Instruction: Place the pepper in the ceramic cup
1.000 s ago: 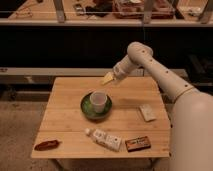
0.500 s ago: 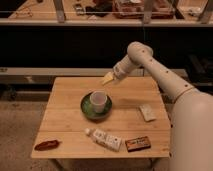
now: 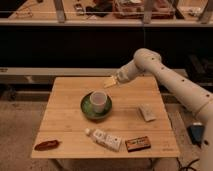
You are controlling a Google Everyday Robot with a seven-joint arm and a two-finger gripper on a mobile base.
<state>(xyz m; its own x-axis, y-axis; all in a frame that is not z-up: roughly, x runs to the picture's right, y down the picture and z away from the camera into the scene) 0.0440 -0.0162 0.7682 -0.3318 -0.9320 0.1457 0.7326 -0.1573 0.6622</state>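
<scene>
The pepper (image 3: 46,145) is a small dark red-brown chili lying at the table's front left corner. The ceramic cup (image 3: 98,101) is white and stands upright on a dark green plate (image 3: 86,110) near the middle of the table. My gripper (image 3: 110,82) hangs above the table's back edge, just behind and to the right of the cup, far from the pepper. It is open, with its pale yellow fingers pointing left and nothing between them. The white arm reaches in from the right.
A white bottle with a white cap (image 3: 104,139) and a brown labelled box (image 3: 136,144) lie near the front edge of the wooden table (image 3: 65,120). A small pale packet (image 3: 147,112) lies at the right. Dark shelving stands behind the table.
</scene>
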